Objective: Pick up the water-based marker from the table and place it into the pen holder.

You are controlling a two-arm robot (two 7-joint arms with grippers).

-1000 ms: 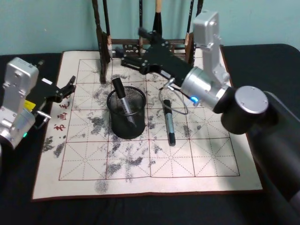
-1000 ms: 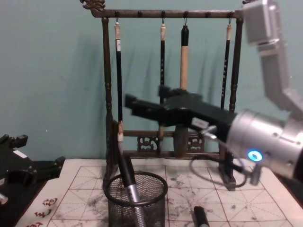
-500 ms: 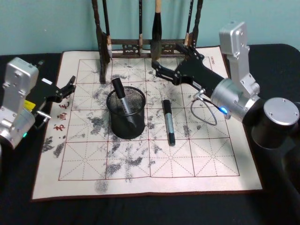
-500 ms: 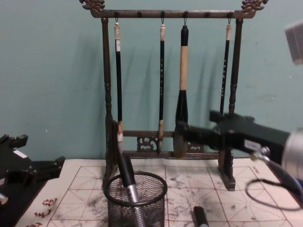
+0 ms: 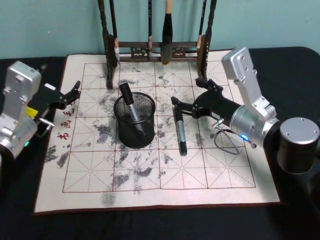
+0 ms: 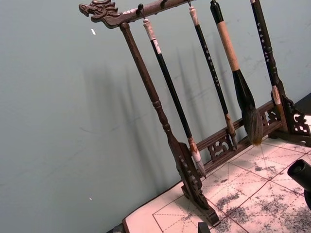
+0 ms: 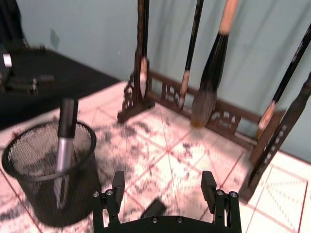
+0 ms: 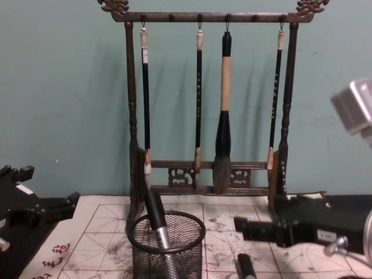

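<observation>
Right gripper [image 5: 186, 92], jaws apart, hovers at the far end of the marker [image 5: 180, 131], which lies on the mat [image 5: 225, 170], long axis running robotward. Pen holder [image 5: 126, 136] just left; left gripper [image 5: 70, 94] parked beyond.

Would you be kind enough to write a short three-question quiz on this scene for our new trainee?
1. True or false: the pen holder already has a marker standing in it.
2. The loose marker on the mat lies: A) on the holder's left; B) on the holder's right; C) beneath the brush rack.
3. Fill in: the right gripper, near the loose marker's far end, is ___; the left gripper sits parked at the mat's left edge.
Key: 1 true; 2 B; 3 open.
</observation>
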